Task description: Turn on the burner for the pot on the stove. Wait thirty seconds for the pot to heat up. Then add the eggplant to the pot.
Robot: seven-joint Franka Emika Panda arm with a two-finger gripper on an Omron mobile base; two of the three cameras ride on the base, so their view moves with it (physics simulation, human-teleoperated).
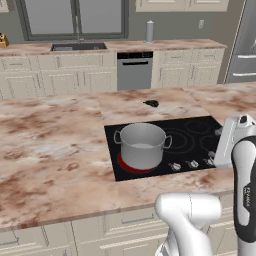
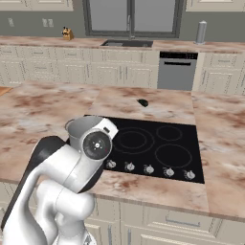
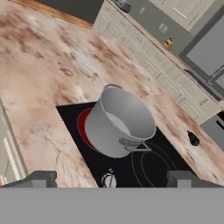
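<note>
Marble island counter (image 1: pixel 50 145): pot (image 1: pixel 142 145) on red-glowing burner (image 1: pixel 131 167), eggplant (image 1: pixel 151 103) behind stove (image 1: pixel 195 140); pincer (image 3: pixel 109 179) spread

Marbled brown counter (image 1: pixel 50 145) forms the island surface. Back wall: sink (image 1: pixel 78 47) below a window (image 1: pixel 75 17), dishwasher (image 1: pixel 134 70), grey canister (image 1: pixel 149 31), knife block (image 2: pixel 67 33). Cream cabinets (image 1: pixel 55 75) line the wall. Refrigerator (image 1: pixel 245 50) stands far right.

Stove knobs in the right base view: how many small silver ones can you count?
5, in a row along the black glass cooktop's front edge. The white arm may hide another at the left.
</note>
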